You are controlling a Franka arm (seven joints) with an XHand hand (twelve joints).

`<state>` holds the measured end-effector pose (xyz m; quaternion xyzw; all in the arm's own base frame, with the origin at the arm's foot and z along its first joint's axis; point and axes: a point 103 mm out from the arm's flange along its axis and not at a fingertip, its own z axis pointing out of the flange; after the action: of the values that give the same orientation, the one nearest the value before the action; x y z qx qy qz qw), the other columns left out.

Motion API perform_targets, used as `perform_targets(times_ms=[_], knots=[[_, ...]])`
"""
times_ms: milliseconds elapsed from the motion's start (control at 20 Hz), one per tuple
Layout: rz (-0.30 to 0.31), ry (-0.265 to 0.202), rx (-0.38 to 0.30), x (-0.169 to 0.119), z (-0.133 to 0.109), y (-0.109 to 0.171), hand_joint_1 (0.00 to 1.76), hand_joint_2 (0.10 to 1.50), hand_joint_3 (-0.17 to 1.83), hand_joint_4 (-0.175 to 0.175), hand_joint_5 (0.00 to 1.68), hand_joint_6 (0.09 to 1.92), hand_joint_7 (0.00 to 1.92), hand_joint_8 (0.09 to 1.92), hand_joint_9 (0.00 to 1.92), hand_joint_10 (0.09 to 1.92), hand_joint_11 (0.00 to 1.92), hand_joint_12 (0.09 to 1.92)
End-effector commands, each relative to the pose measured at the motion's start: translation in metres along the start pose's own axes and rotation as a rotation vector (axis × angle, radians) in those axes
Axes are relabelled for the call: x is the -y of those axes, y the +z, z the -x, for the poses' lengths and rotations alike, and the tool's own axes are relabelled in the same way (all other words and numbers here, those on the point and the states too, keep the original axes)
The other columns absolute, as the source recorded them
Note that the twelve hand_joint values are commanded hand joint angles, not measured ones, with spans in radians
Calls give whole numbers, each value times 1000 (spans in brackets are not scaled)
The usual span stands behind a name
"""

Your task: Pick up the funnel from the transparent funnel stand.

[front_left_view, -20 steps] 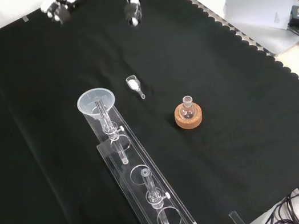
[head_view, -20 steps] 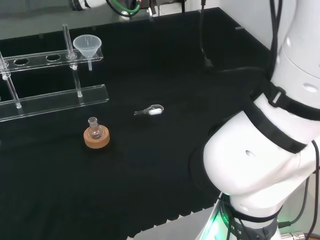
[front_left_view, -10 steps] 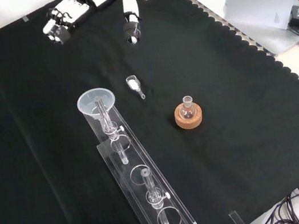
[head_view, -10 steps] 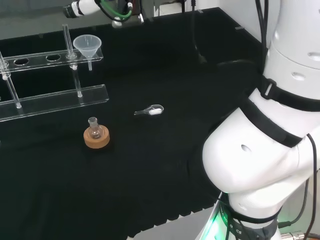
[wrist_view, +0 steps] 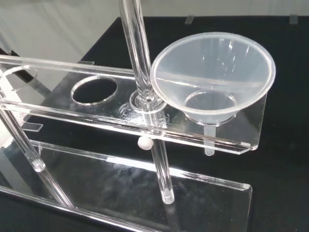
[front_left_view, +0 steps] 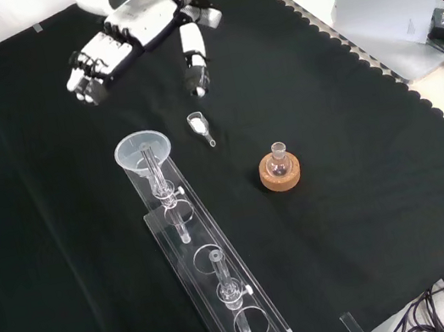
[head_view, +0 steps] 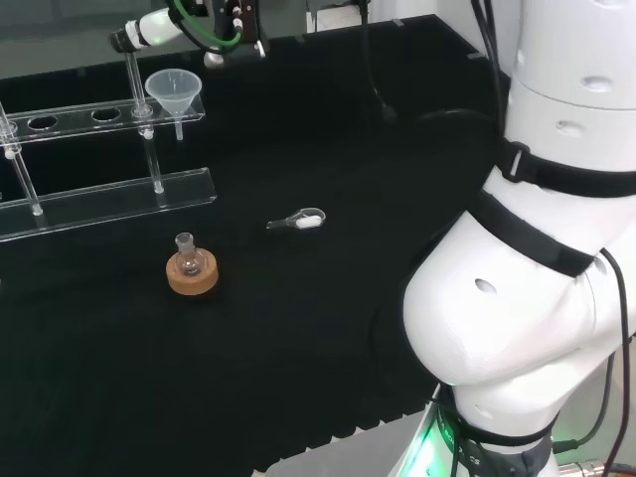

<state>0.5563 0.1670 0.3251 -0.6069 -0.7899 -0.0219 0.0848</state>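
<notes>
Black cloth point(front_left_view: 381, 189), funnel point(front_left_view: 143, 151) upright in clear stand point(front_left_view: 220, 304).

**Colours and patterns on the bench**

- Black cloth point(front_left_view: 369, 217) over the bench: plain matt black, with a scalloped edge.
- Translucent, milky-white plastic cone funnel point(wrist_view: 213, 77).
- Colourless clear acrylic funnel stand point(front_left_view: 215, 296) with clear rods; one small white bead point(wrist_view: 145, 142) on each rod.
- Small clear glass round flask point(front_left_view: 278, 158) on a tan cork ring point(front_left_view: 280, 175).
- Small clear scoop point(front_left_view: 198, 125) holding something white.
- Robot hand point(front_left_view: 127, 41): white shells with black parts between.
- Glossy white arm links point(head_view: 527, 298), banded by black straps.
</notes>
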Motion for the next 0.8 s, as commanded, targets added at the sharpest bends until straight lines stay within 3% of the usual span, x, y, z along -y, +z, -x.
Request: perform_targets(times_ms=[50, 400, 550, 800], knots=[[-31, -4, 48, -9, 2, 13, 253, 763, 10, 0, 0, 87, 39, 102, 0, 87, 0, 360], [-82, 25, 73, -13, 7, 34, 251, 764, 8, 0, 0, 87, 27, 119, 0, 87, 0, 282], [-102, 35, 59, -13, 9, 39, 210, 748, 0, 2, 0, 87, 6, 113, 0, 87, 0, 87], [-124, 44, 58, -14, 11, 46, 160, 717, -14, 7, 0, 87, 0, 87, 0, 87, 0, 87]])
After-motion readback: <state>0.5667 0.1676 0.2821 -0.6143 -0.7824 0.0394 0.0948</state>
